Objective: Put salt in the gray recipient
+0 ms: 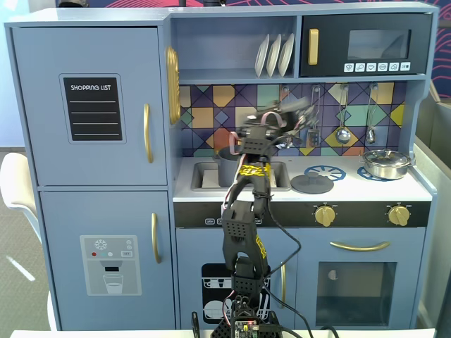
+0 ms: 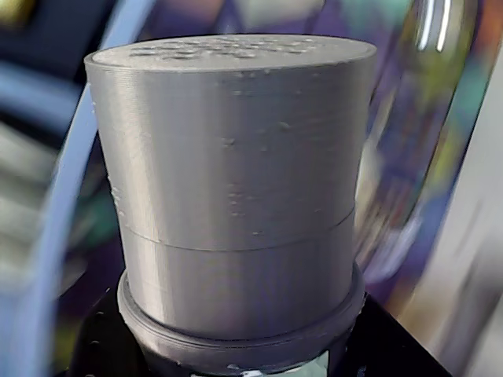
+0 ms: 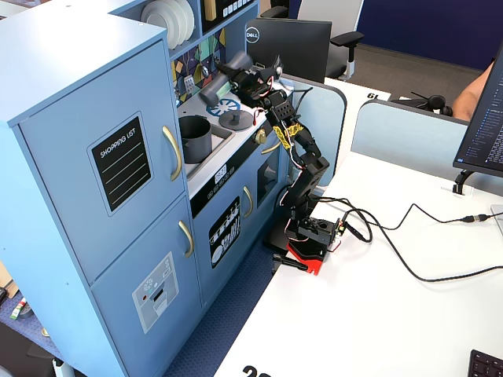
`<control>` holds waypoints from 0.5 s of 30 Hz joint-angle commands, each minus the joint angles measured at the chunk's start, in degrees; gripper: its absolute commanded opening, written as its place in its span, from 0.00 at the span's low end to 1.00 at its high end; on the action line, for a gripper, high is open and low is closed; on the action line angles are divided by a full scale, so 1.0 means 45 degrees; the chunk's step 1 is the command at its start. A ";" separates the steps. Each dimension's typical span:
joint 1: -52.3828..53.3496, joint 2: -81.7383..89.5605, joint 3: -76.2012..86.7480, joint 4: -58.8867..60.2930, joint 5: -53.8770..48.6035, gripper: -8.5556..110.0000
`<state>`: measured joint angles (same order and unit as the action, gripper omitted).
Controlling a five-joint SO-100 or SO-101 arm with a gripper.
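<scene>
The salt (image 2: 232, 173) is a gray cylindrical shaker that fills the wrist view, its perforated top facing away. My gripper (image 2: 244, 357) is shut on its lower body, with black fingers (image 2: 98, 349) at either side. From the side fixed view the salt (image 3: 222, 81) hangs tilted, top end down and to the left, above the counter, held by the gripper (image 3: 250, 77). The gray recipient (image 3: 195, 138) stands in the sink, below and left of the shaker's top. From the front, the gripper (image 1: 273, 118) is motion-blurred, above and right of the gray recipient (image 1: 225, 165).
A flat gray lid with a knob (image 1: 312, 183) lies on the left burner and a shiny silver pan (image 1: 386, 163) on the right one. Ladles (image 1: 342, 132) hang on the backsplash, close behind the gripper. White plates (image 1: 275, 55) stand on the shelf above.
</scene>
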<state>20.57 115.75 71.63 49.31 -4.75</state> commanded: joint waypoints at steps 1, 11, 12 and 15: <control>-0.2578 0.1133 -0.0234 0.0762 0.6562 0.07; -0.5820 -0.0430 -0.0527 -0.1719 1.0938 0.07; -0.5820 -0.0742 -0.0781 -0.1836 1.1387 0.07; -0.5840 -0.1660 -0.1758 -0.1836 1.2539 0.07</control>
<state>-4.57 110.74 70.58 43.42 44.82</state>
